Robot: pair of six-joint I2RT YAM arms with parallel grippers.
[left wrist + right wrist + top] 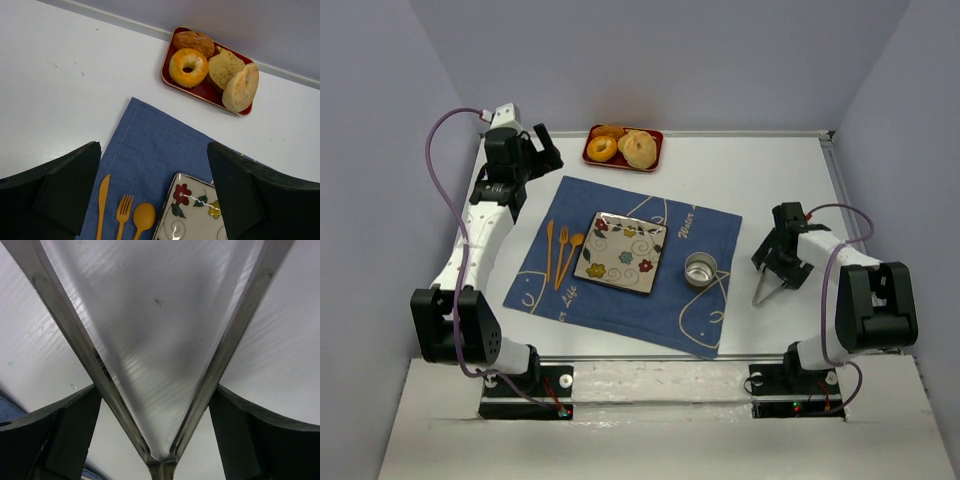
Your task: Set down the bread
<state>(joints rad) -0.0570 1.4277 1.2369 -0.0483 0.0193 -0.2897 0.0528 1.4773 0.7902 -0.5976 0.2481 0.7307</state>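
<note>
The bread [640,149], a pale tan round roll, leans at the right end of the red tray [660,138] at the back of the table. The left wrist view shows the bread [241,87] on edge beside a squarish piece and an orange donut [188,66]. My left gripper [546,147] hangs open and empty over the blue placemat's far-left corner, short of the tray [200,96]; my left gripper [154,148] holds nothing. My right gripper [782,270] is low over metal tongs [761,290] on the bare table at the right. In its wrist view my right gripper [156,390] straddles the spread tongs [76,340], jaws wide.
A blue placemat [705,228] lies mid-table with a floral square plate [620,250], an orange knife, fork and spoon [563,254] to the plate's left, and a small metal cup [700,270] to its right. Grey walls close in the table's left, back and right.
</note>
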